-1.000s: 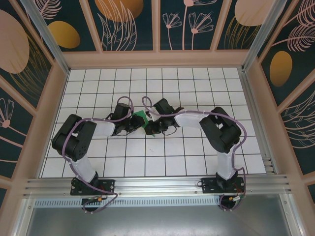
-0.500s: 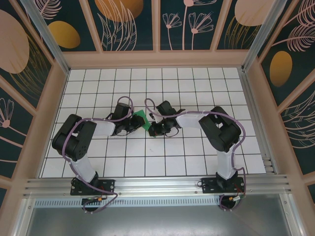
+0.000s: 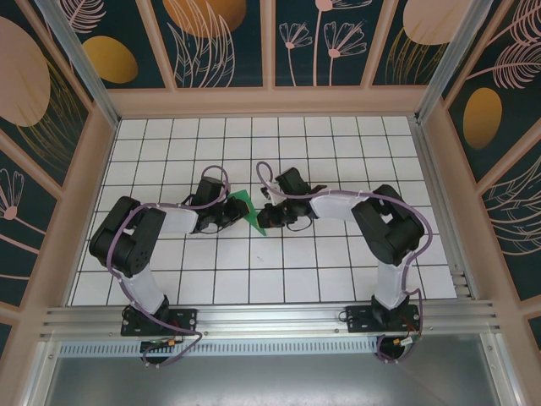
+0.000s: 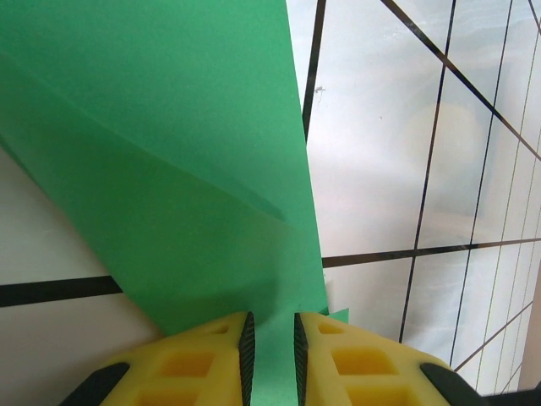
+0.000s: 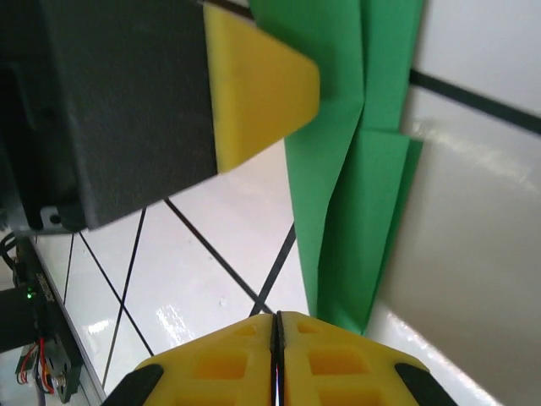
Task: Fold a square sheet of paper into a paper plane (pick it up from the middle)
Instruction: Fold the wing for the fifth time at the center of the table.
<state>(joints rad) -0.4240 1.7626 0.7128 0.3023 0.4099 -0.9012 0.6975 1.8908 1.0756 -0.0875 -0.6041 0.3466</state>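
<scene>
The square sheet of paper is now a slim, pointed green paper plane [image 3: 251, 211] in the middle of the white grid table. My left gripper [image 3: 234, 210] reaches over it from the left. In the left wrist view the green paper [image 4: 169, 152] runs into the narrow gap of the left gripper [image 4: 270, 338], whose pads stand apart over it. My right gripper [image 3: 269, 216] sits just right of the plane, apart from it. Its pads [image 5: 277, 326] are pressed together with nothing between them. The plane's creased layers [image 5: 355, 169] hang beside them, with a left fingertip [image 5: 254, 93] above.
The gridded table [image 3: 338, 152] is boxed in by wooden-framed patterned walls [image 3: 270, 101] at the back and sides. An aluminium rail [image 3: 270, 317] with both arm bases runs along the near edge.
My right gripper has drawn back to the right, off the paper. More of the green plane now shows, including its near pointed tip. The left gripper has kept its place.
</scene>
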